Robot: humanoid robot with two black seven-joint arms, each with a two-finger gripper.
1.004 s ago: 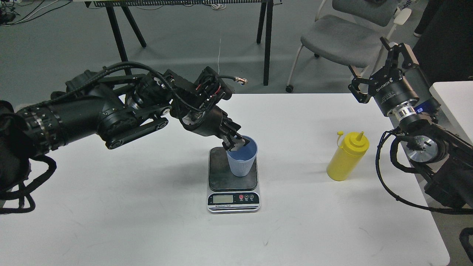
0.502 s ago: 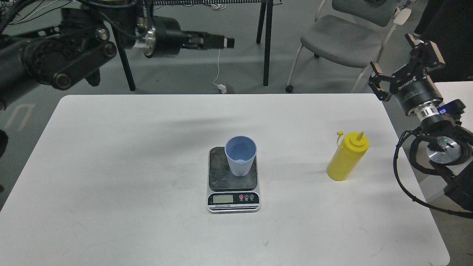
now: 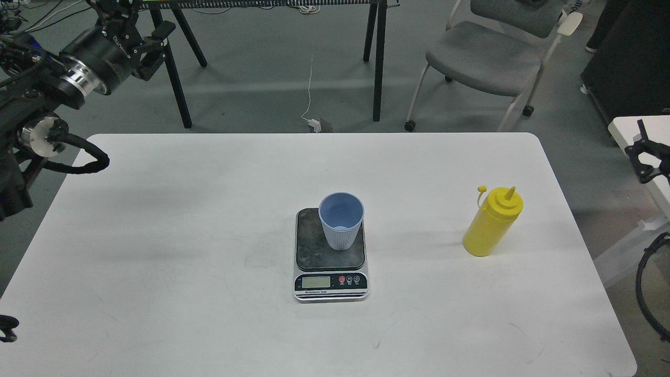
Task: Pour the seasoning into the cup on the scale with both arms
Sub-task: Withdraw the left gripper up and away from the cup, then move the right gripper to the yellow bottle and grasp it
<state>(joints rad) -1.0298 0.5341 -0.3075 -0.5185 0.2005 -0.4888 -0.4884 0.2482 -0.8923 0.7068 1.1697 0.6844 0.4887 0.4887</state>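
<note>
The light blue cup (image 3: 341,220) stands upright and empty on the dark platform of the scale (image 3: 306,248) at the middle of the white table (image 3: 183,235). The yellow seasoning bottle (image 3: 492,224) stands upright at the table's right, its cap hanging off to the left. My left gripper (image 3: 145,29) is open and empty, high beyond the table's far left corner. Only a black part of my right gripper (image 3: 646,157) shows at the right edge, off the table and well right of the bottle.
A grey chair (image 3: 484,52) and black trestle legs (image 3: 378,57) stand on the floor behind the table. A second white table corner (image 3: 636,128) is at the right. A cable loop (image 3: 646,293) hangs at the right edge.
My left gripper let go of the cup, left it on the scale and drew back up to the far left. My right arm pulled away to the right edge. Cup and bottle have not moved.
</note>
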